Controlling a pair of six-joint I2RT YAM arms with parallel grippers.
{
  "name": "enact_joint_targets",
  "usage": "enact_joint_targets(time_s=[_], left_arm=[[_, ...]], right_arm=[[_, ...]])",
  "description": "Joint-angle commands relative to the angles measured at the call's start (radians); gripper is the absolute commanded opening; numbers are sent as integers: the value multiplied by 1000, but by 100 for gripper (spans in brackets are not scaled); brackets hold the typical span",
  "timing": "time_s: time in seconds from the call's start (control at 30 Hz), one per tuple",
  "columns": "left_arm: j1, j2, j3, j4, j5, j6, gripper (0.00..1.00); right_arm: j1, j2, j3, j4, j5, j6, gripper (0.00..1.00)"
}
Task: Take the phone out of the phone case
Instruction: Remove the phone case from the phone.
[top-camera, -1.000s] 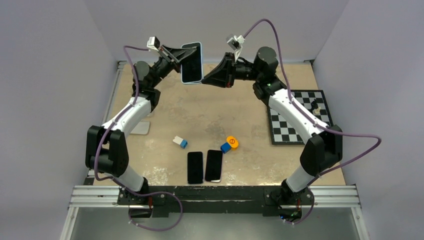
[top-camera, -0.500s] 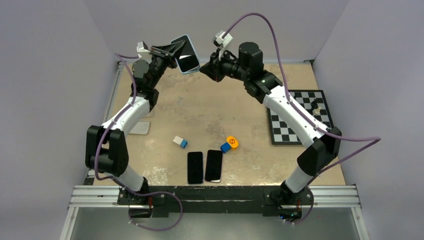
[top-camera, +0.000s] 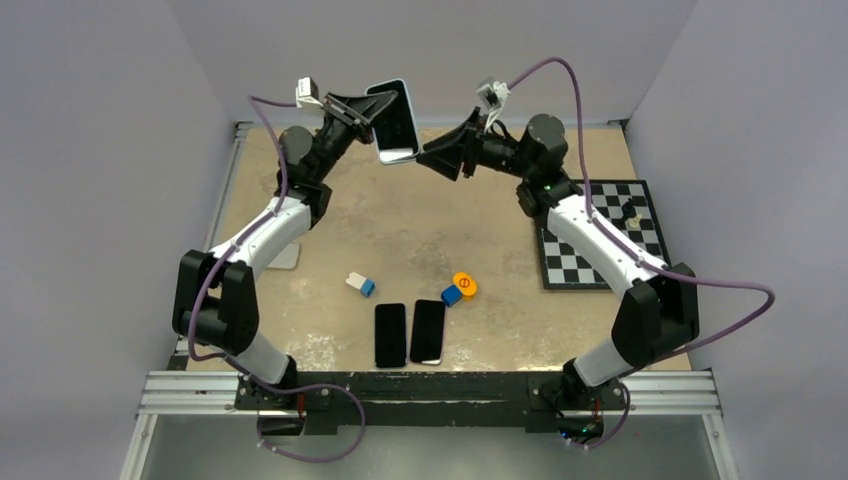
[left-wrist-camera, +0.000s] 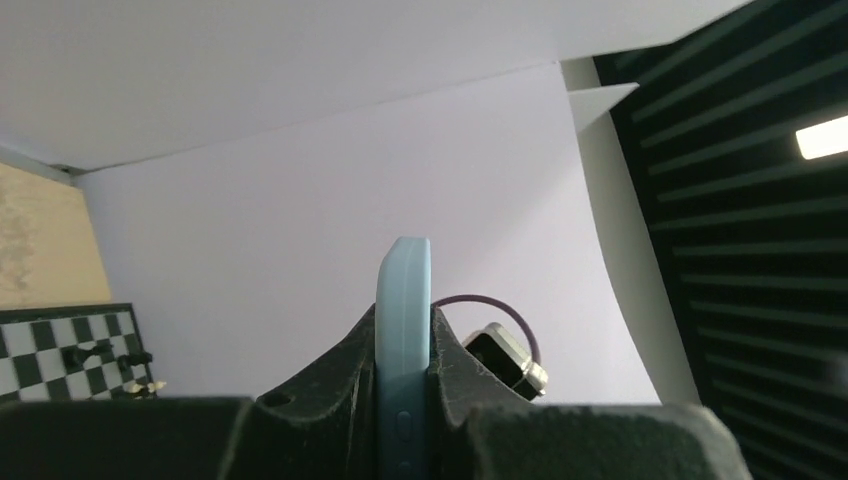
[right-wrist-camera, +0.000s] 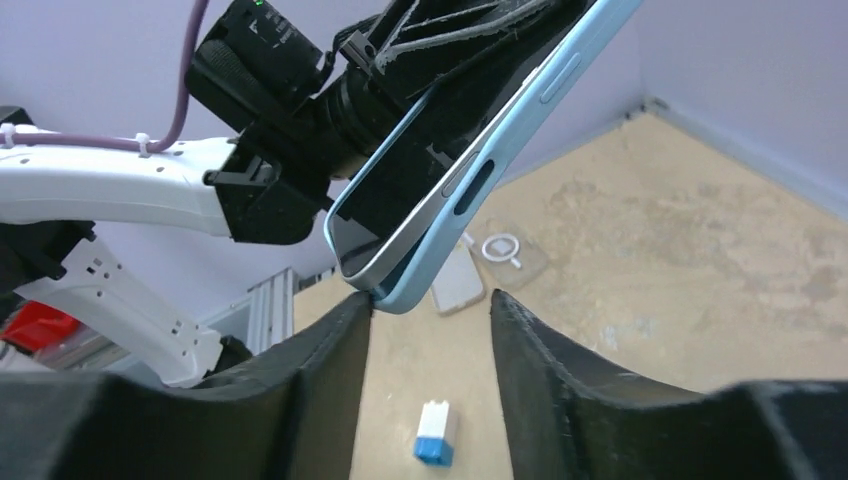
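Observation:
The phone (top-camera: 396, 120), dark screen up, sits in a light blue phone case (top-camera: 398, 156) held high over the table's far side. My left gripper (top-camera: 374, 110) is shut on the cased phone; in the left wrist view the case edge (left-wrist-camera: 404, 340) is pinched between both fingers at the gripper (left-wrist-camera: 404, 375). My right gripper (top-camera: 424, 156) is open at the phone's lower corner. In the right wrist view that corner hangs just above the gripper (right-wrist-camera: 428, 300). The phone's silver rim (right-wrist-camera: 392, 256) stands slightly out of the case (right-wrist-camera: 520, 110) there, touching the left finger's tip.
Two black phones (top-camera: 391, 334) (top-camera: 428, 330) lie near the front edge, with a blue-and-white brick (top-camera: 361, 284), a blue block (top-camera: 451, 294) and an orange disc (top-camera: 465, 284) close by. A chessboard (top-camera: 598, 232) lies at right. A clear case (top-camera: 282, 255) rests at left.
The right gripper, shut at the phone's lower corner a second ago, has opened. Both arms swung left, then back right, and the phone now tilts a little to the left.

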Motion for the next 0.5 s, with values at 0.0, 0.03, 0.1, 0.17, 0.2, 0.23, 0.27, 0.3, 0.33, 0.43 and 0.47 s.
enact_joint_targets(time_s=[0.0,0.03,0.1,0.17,0.2,0.23,0.27,0.3,0.33,0.43,0.47], left_arm=[[-71,-61,35,382,-73,-96,0],[-77,-55,37,409,-105,-97,0],[-89,-42,34,452,-164,-86,0],[-98,-29,32,481,-208,-74,0],[-104,-23,29,497,-233,-69,0],[-110,-18,25,511,-258,-65,0],[-115,-10,19,525,-283,-62,0],[-121,-2,13,544,-309,-58,0],[-124,5,10,556,-324,-58,0],[-129,18,12,585,-341,-38,0],[-130,19,10,584,-341,-29,0]], right_arm=[[54,-17,-157,404,-39,146,63],[60,-23,-190,477,-8,157,66],[73,-20,-226,584,51,182,71],[93,-10,-251,675,113,186,75],[105,-2,-257,711,140,182,77],[114,8,-256,749,155,189,77],[122,17,-256,785,169,198,77],[127,22,-261,821,188,208,78],[134,23,-266,839,219,209,78],[140,19,-274,877,276,197,78],[140,22,-274,894,283,202,78]])
